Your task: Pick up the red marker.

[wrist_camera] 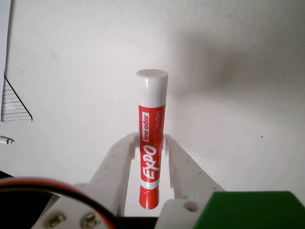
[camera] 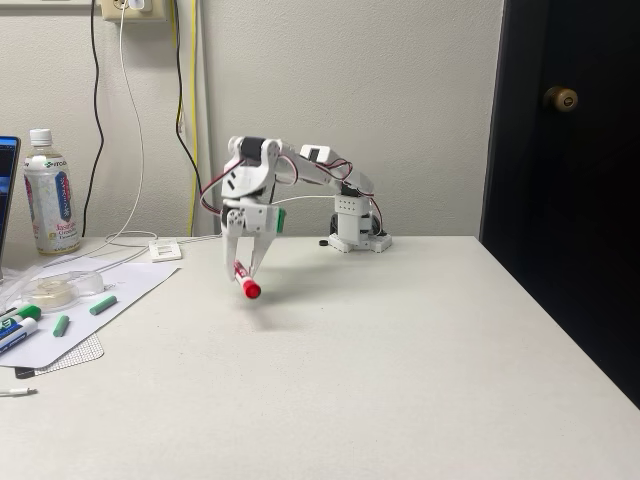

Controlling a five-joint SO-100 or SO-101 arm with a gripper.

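Observation:
My white gripper hangs pointing down over the left-middle of the table, shut on the red marker. The marker is held clear of the table, tilted, with its red end lowest and a faint shadow beneath it. In the wrist view the red marker runs up between the two white fingers, red label printed "EXPO low odor" facing the camera and a pale end pointing away. There the gripper clamps the marker around the label's middle.
At the table's left lie a paper sheet with a green-capped marker, a blue-and-white marker, two small green pieces and a tape roll. A bottle stands behind. The arm's base sits at the back.

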